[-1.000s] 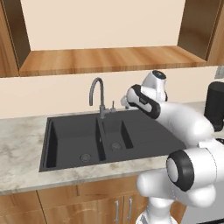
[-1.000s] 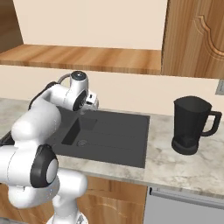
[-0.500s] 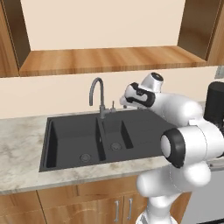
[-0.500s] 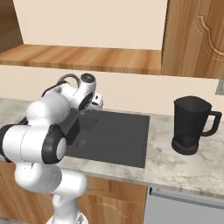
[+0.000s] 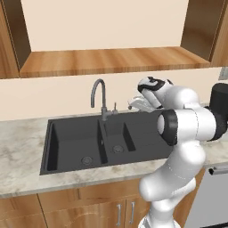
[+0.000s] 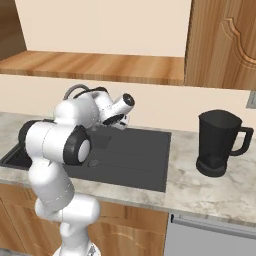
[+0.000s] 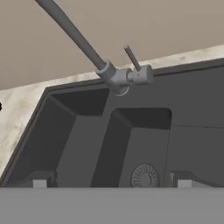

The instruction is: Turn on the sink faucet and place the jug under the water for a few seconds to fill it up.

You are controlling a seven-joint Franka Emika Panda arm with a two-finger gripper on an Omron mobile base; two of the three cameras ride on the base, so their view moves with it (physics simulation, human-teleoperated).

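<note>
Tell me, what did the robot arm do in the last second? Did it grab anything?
The arm folded and shifted its gripper a little right over the sink, away from the faucet and its lever. It grabbed nothing; the gripper stayed open and empty. The jug stayed on the counter, the faucet is untouched, and no water runs.

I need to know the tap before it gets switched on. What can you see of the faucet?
The faucet is slim grey metal with a tall arched gooseneck spout. Its round base stands on the back rim of the black sink, above the divider between the basins. A thin lever angles up from a side knob. No water runs. Nothing touches it.
</note>
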